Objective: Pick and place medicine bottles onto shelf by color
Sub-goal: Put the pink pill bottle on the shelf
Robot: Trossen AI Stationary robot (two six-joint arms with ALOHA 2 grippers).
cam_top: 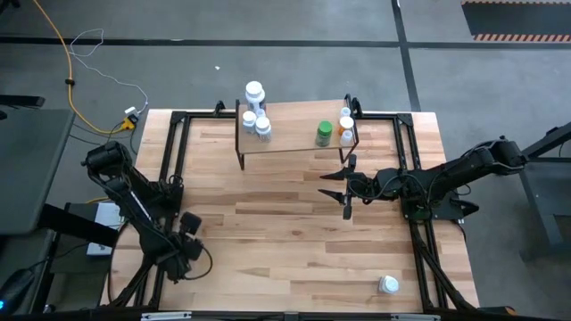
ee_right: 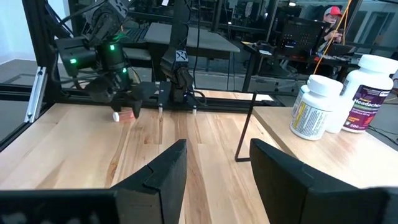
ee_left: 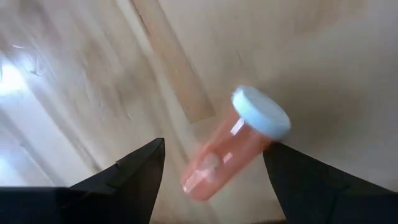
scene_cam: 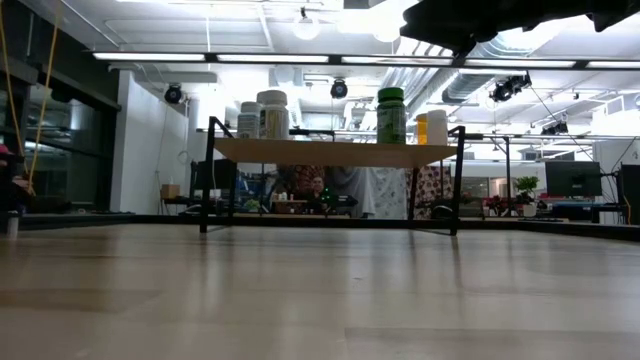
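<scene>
Bare tabletop (cam_top: 294, 241) lies before the shelf (cam_top: 294, 143).

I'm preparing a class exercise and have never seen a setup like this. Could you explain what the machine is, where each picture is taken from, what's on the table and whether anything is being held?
It is a robot with two dark jointed arms working at a light wooden table. One picture looks straight down, one looks level across the tabletop, and two come from cameras on the arms' wrists.

At the table's far edge stands a small light-wood shelf on black legs. It carries white plastic pill bottles at one end, and a green bottle with an orange bottle at the other. A white-capped bottle sits alone near the right front corner.

The left gripper is open around a clear orange bottle with a pale cap lying on the table. The right gripper, open and empty, hangs in front of the shelf.
</scene>
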